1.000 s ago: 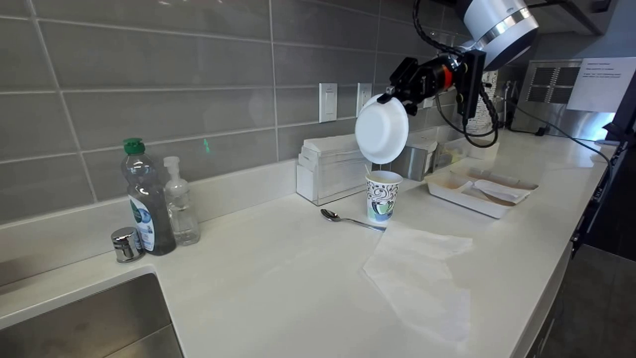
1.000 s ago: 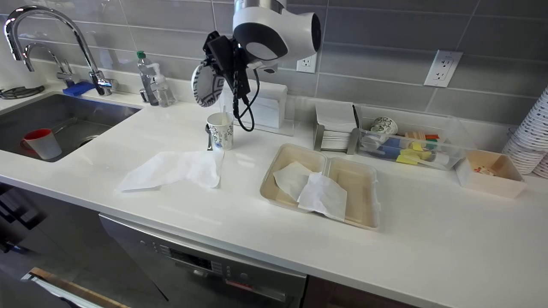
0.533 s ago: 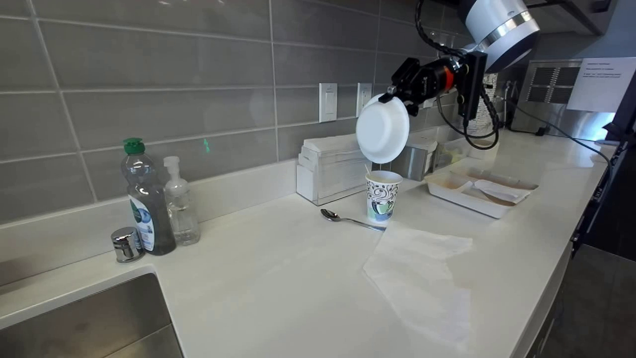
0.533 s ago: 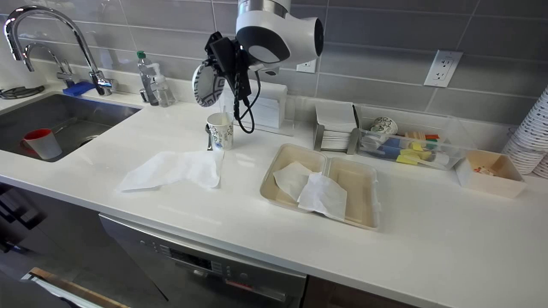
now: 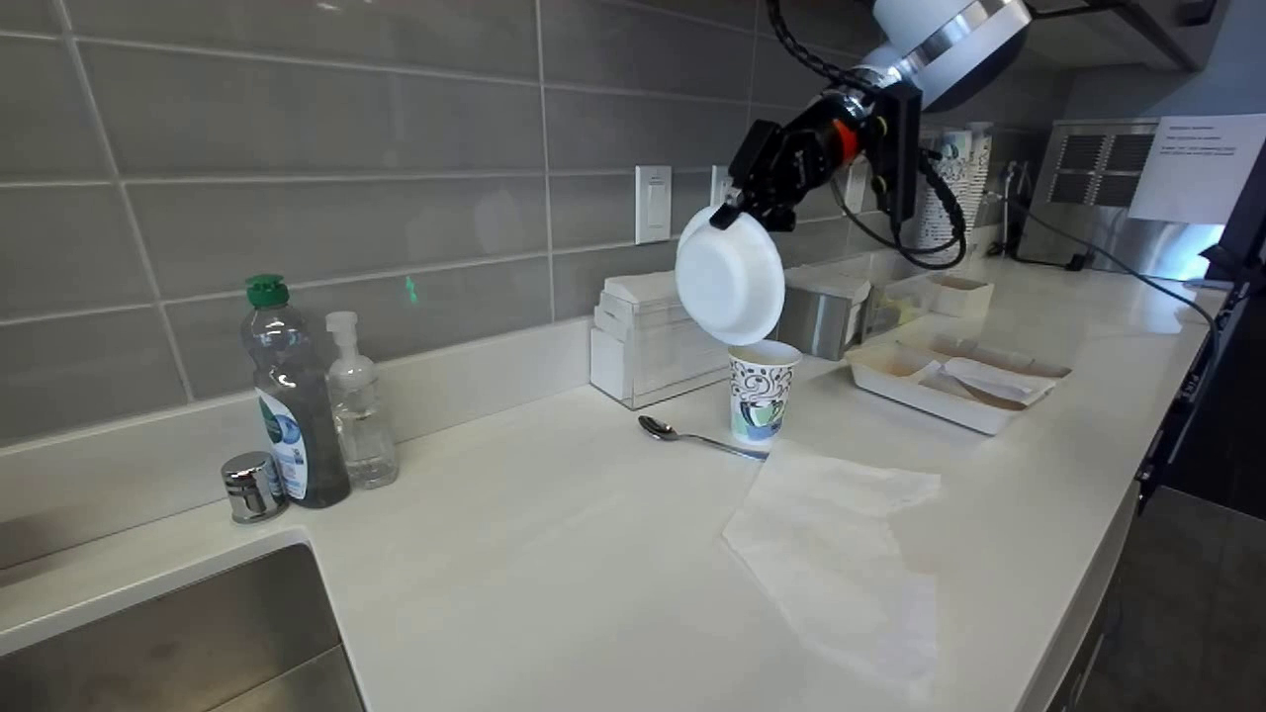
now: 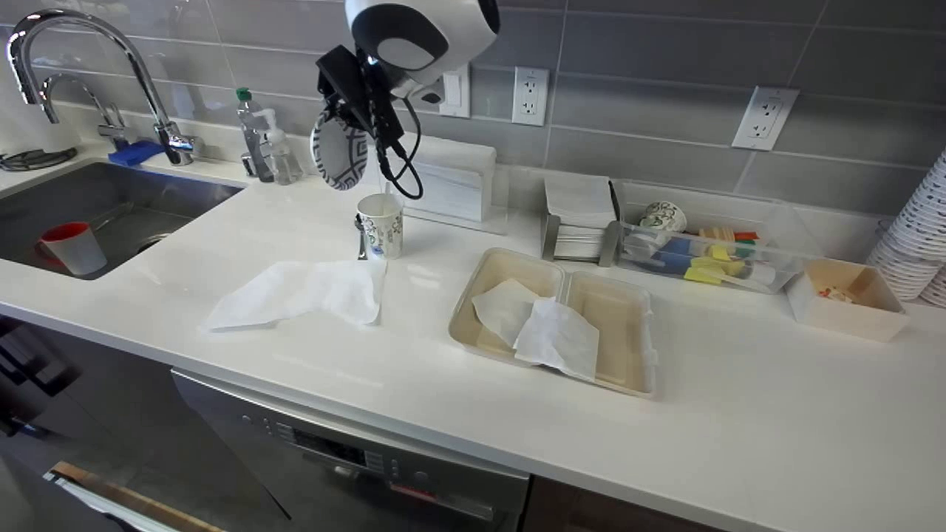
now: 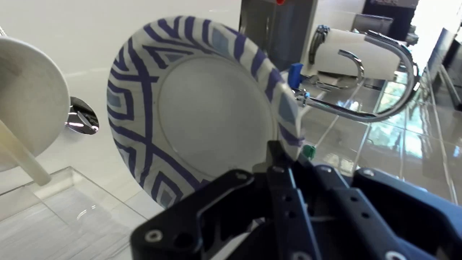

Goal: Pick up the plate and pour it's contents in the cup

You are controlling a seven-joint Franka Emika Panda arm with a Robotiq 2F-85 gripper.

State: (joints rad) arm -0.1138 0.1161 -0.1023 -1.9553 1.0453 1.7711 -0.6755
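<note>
My gripper point(image 7: 288, 157) is shut on the rim of the plate point(image 7: 216, 112), with one finger on each side. The plate has a blue-and-white patterned rim and is tipped nearly on edge. Its white underside shows in an exterior view point(image 5: 732, 282), its patterned face in an exterior view point(image 6: 341, 154). The face looks bare in the wrist view. The white cup point(image 5: 762, 391) with printed pattern stands upright on the counter, just below the plate's lower edge. The cup's inside point(image 7: 36, 97) shows at the wrist view's left, with a pale stick in it. The contents show in no view.
A spoon point(image 5: 702, 438) and a paper napkin point(image 5: 831, 544) lie beside the cup. A napkin holder point(image 6: 451, 188) stands behind it. A takeout box point(image 6: 624, 332) lies to one side. A green-capped bottle point(image 5: 297, 405), a soap pump point(image 5: 361, 415) and the sink point(image 6: 148, 185) are opposite.
My gripper and the plate have moved left in both exterior views, mostly in the last half second. The plate stays gripped and tipped. The cup has not moved.
</note>
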